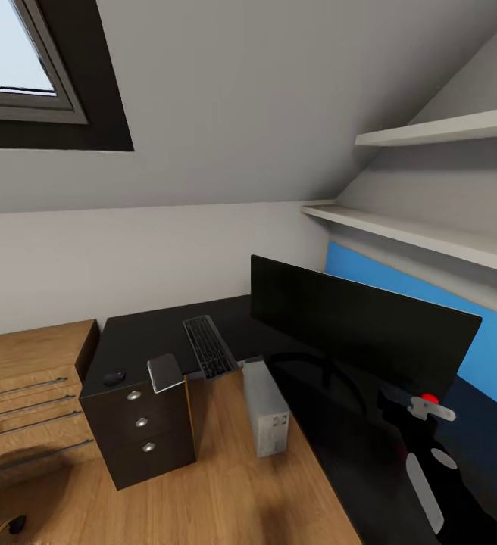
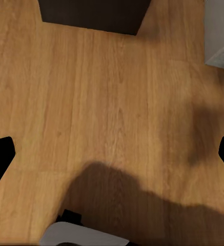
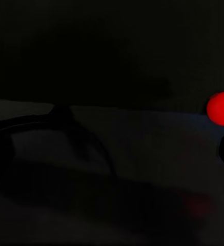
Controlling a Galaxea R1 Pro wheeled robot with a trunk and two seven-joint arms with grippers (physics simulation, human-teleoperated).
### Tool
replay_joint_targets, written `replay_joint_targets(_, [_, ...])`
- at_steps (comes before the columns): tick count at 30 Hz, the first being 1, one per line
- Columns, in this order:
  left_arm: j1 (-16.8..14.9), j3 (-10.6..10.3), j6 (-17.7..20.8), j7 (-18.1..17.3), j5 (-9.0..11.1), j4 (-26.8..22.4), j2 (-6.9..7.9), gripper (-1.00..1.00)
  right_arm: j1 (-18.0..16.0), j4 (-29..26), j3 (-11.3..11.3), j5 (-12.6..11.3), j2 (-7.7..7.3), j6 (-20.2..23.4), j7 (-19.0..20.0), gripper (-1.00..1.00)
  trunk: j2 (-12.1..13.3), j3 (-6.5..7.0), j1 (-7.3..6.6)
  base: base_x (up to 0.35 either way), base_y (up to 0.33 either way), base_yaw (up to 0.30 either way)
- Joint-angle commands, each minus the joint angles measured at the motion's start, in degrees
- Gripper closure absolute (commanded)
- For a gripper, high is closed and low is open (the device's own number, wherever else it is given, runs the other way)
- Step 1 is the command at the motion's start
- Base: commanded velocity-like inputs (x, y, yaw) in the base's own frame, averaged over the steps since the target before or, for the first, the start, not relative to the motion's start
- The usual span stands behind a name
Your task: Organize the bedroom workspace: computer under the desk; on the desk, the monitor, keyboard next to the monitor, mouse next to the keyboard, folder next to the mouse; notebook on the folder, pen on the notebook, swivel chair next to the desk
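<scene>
The black desk [image 1: 142,333] carries the monitor [image 1: 354,325], its red dot [image 1: 429,398] at the near lower corner. The keyboard [image 1: 209,347] lies left of the monitor. The mouse [image 1: 114,377] and the grey notebook [image 1: 165,372] sit above the drawers [image 1: 141,431]. The grey computer [image 1: 265,409] stands on the floor in the desk's inner corner. My right arm [image 1: 424,484] reaches over the desk toward the dot. My right gripper [image 3: 112,154] faces the monitor's stand, open. My left gripper [image 2: 112,154] hangs open over the wooden floor. The folder is out of view. A whitish stick [image 1: 432,411] lies by the dot; pen or arm part, I cannot tell.
Low wooden shelving [image 1: 29,393] stands left of the desk. White wall shelves [image 1: 430,235] run above a blue wall panel [image 1: 430,295] on the right. A sloped ceiling with a window [image 1: 21,68] hangs over the desk. Bare wooden floor [image 1: 226,492] stretches before the drawers.
</scene>
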Motion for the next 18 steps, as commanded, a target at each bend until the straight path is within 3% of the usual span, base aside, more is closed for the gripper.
replay_joint_targets(1, [-0.05,-0.32,-0.12,-0.39,0.62,0.09,0.0,-1.0,0.0,-0.1,0.07,-0.44,0.02,0.22,-0.22,-1.0,-0.09,-0.14,0.03,0.0,0.0,0.211])
replay_joint_targets(18, [-0.05,-0.3,-0.12,-0.39,0.62,0.07,0.0,-1.0,0.0,-0.12,0.14,-0.38,0.33,0.2,-0.22,-1.0,-0.09,-1.12,0.03,0.0,0.0,0.218])
